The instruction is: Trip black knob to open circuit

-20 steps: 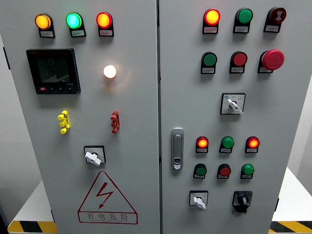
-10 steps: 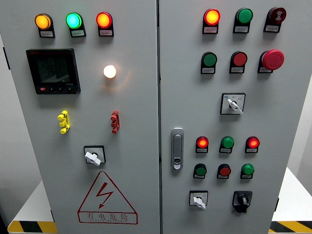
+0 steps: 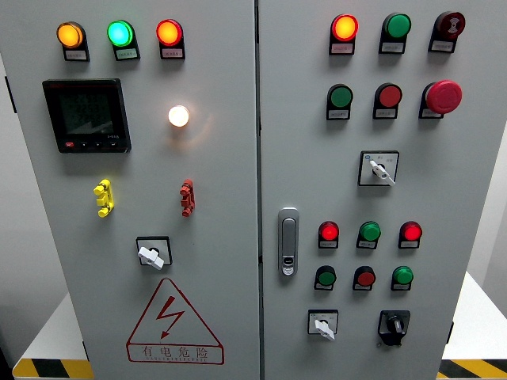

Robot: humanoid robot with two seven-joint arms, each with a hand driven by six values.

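You see no robot hand, so its state cannot be told. The small black rotary knob (image 3: 394,324) sits at the grey metal cabinet's (image 3: 301,158) lower right, beside a white-handled selector switch (image 3: 322,324).

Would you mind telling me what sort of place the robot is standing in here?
Probably an electrical or industrial control room: it faces a grey control cabinet with indicator lamps, a red emergency stop button, a black knob and a high-voltage warning sign.

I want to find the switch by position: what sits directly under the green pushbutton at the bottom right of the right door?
Directly under that green pushbutton sits the black knob, with a white-handled selector to its left. Whatever lies behind the cabinet door is hidden.
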